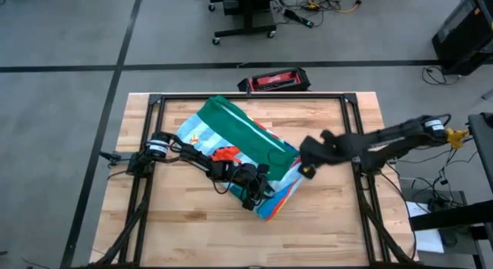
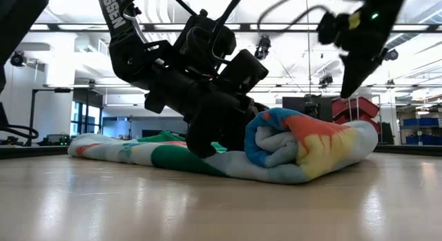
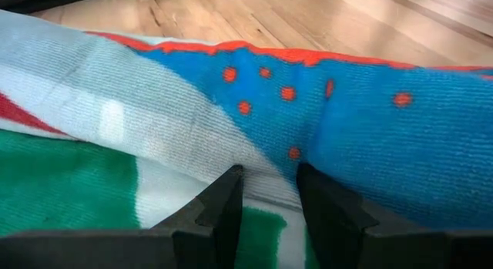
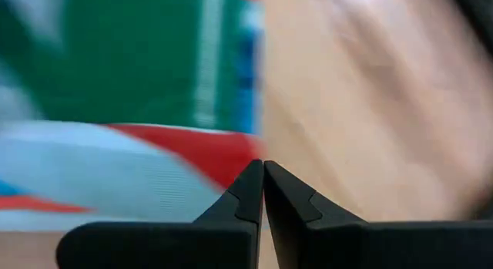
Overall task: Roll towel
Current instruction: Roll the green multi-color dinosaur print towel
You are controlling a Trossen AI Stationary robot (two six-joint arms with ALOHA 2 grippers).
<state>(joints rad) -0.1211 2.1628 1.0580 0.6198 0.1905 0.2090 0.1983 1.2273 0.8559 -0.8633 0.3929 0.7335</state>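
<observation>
The towel lies on the wooden table, roughly at the middle of it and slanted across the boards, its green back turned up over the far part and its printed side showing light blue, red and orange at the near end. That near end is curled into a thick roll, a coil of blue, orange and yellow that sits raised above the flat, spread part of the cloth trailing away behind it. My left gripper is down on the towel just beside that roll, on the flat cloth at the roll's foot; my two dark fingers stand a narrow gap apart with a fold of green and white cloth lying between them and the blue, red-dotted bulge of the roll pressing right up against their tips. My right gripper hangs above the towel's other edge, clear of the cloth, its fingers brought together until the tips meet with nothing between them. A red and black case sits on the floor beyond the table's far edge.
</observation>
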